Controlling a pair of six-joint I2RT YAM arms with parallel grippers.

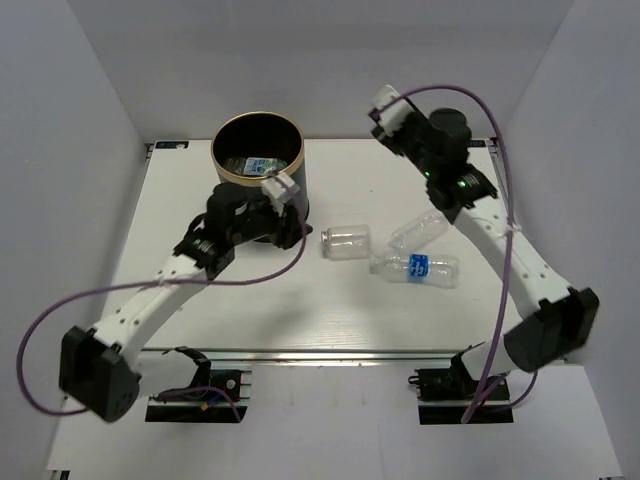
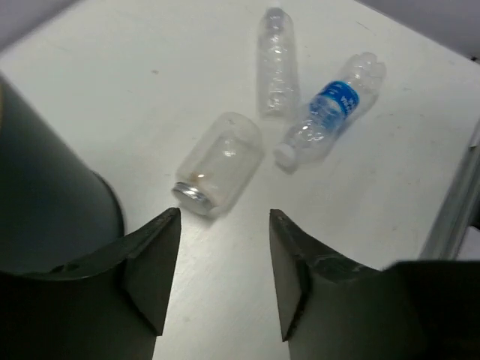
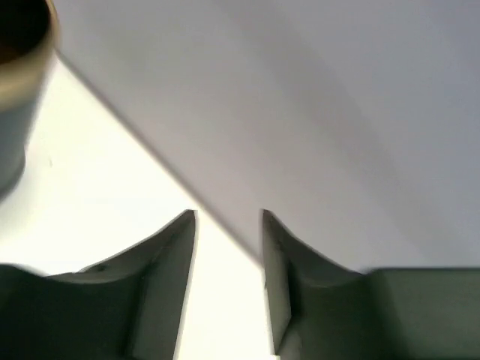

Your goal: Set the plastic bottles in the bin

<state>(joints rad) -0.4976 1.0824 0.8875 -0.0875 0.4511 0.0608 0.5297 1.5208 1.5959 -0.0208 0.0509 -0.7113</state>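
- Overhead, the bin (image 1: 258,150) stands upright in the upper left-centre of the frame, on the far part of the counter (image 1: 330,310).
- A binned bottle (image 1: 258,165) with a blue label lies at the bottom of it.
- Three more bottles lie on their sides at mid-frame, right of the bin and apart from it.
- The stubby bottle (image 1: 346,241) is the leftmost and lies by itself.
- The clear bottle (image 1: 418,231) slants just above the blue-label bottle (image 1: 415,268). The two are close at their left ends, but it cannot be told whether they touch.
- From the left wrist, the left gripper (image 2: 225,225) sits at the bottom of the frame with its fingers (image 2: 154,262) spread wide and nothing between them.
- Just above that gap lies the stubby bottle (image 2: 220,163), its mouth turned toward the lower left and clear of both fingers.
- Higher in that frame are the clear bottle (image 2: 276,64) and the blue-label bottle (image 2: 330,112), with the bin's dark wall (image 2: 45,202) filling the left edge.
- From the right wrist, the right gripper (image 3: 229,225) is raised off the counter with its fingers parted and empty.
- It faces the pale wall (image 3: 337,112), and a slice of the bin's gold rim (image 3: 30,71) shows in the upper left corner.
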